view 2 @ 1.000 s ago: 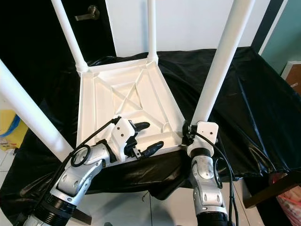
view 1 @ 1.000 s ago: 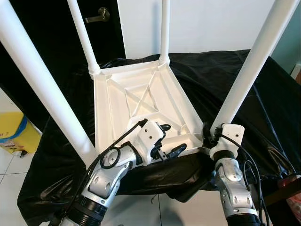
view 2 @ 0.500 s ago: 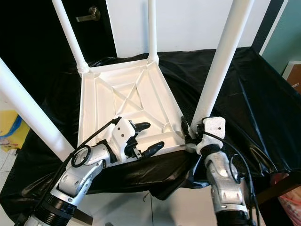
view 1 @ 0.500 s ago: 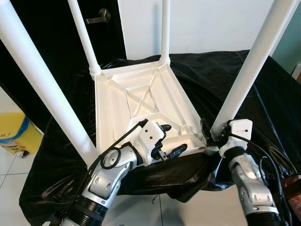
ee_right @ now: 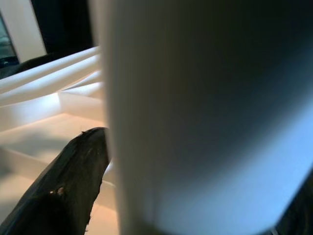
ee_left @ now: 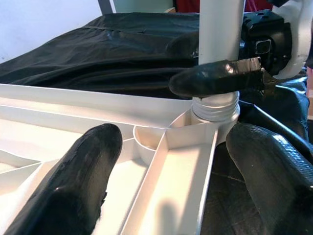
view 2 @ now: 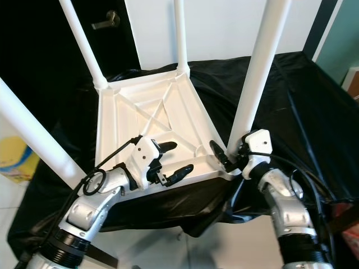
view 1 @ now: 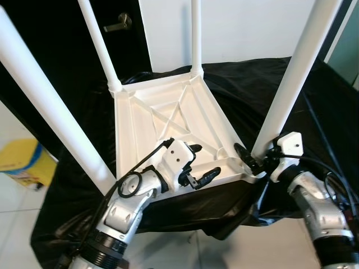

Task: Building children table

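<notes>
My right gripper [view 1: 251, 159] has swung outward around the near-right leg [view 1: 291, 75] since a second ago, its fingers clasping that leg's base where it meets the tabletop [view 1: 168, 120]. The white children's table lies upside down on a black sheet [view 1: 263, 92], four legs pointing up. My left gripper [view 1: 201, 163] hovers with fingers spread, straddling the tabletop's near rim about midway between the two near legs.
</notes>
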Tool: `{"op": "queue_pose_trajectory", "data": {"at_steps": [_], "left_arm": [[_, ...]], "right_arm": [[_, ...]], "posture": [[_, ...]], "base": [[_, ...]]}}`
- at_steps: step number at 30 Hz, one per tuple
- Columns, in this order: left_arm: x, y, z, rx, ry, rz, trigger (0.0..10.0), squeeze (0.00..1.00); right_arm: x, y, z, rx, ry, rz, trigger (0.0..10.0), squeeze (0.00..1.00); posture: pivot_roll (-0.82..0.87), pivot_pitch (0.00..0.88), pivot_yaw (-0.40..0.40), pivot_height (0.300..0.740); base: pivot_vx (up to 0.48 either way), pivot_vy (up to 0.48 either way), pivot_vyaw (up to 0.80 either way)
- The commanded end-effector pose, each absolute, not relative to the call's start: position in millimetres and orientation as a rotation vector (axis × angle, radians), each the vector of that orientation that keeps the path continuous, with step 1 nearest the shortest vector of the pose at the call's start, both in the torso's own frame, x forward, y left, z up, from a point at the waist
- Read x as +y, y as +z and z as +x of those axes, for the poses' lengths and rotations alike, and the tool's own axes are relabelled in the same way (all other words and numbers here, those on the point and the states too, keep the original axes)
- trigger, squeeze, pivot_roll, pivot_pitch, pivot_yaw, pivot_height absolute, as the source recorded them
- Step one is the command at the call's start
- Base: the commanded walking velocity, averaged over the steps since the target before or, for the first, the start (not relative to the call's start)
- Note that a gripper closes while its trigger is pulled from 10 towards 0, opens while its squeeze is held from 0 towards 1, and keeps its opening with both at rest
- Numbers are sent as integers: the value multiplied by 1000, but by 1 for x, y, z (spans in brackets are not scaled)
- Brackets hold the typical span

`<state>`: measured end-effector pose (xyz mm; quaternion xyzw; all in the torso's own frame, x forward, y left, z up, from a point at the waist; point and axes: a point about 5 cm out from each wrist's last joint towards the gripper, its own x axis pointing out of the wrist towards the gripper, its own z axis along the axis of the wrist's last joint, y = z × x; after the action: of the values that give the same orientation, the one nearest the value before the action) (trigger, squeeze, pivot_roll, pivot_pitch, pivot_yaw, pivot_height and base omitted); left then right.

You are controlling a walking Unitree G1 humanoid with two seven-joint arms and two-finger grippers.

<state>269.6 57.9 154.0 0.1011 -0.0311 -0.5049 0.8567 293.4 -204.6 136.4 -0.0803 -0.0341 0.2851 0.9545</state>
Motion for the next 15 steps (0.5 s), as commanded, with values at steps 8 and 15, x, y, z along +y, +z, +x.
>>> {"op": "queue_pose_trajectory", "data": {"at_steps": [8,15], "left_arm": [[58,154,274,-48,-1094,234,10000,0],[57,152,273,-40,-1103,232,10000,0]], "right_arm": [[-205,137,305,-52,662,-171,10000,0],[-199,134,307,-51,694,-164,10000,0]], "posture": [[-118,0,124,740],[-114,0,118,740]], "base": [[0,0,0],[0,0,0]]}}
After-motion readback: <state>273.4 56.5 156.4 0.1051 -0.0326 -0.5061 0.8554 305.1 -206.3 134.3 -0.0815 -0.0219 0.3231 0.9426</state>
